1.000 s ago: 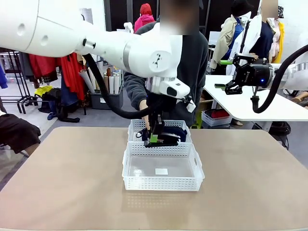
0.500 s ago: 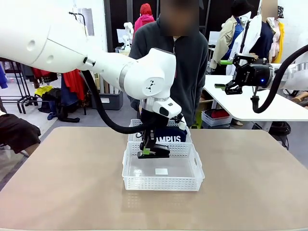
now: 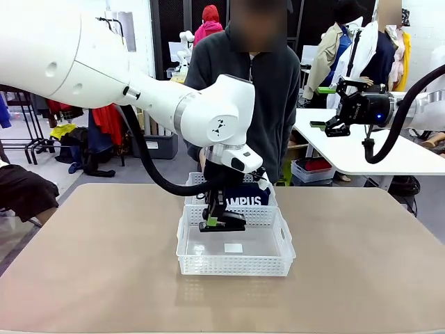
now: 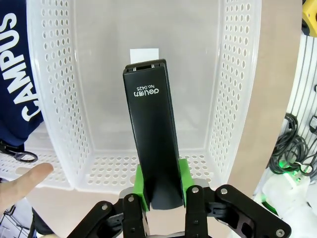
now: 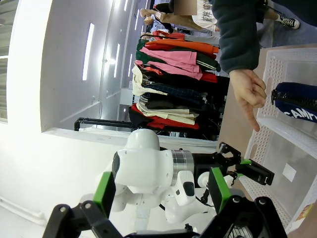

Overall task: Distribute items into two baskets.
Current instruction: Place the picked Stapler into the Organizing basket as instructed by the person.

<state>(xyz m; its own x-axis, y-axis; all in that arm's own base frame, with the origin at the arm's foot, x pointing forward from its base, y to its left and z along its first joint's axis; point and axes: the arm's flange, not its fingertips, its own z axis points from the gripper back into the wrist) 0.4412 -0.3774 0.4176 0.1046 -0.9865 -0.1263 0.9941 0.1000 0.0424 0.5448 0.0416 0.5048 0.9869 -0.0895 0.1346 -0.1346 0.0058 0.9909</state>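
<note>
our left gripper point(image 3: 221, 223) holds the stapler point(image 4: 152, 148) from the far basket point(image 3: 197, 182) over the near basket point(image 3: 233, 264), jaws clamped on it. the pouch point(image 3: 245, 198) lies in the far basket. our right gripper point(image 3: 335, 125) hangs raised, jaws apart.
</note>
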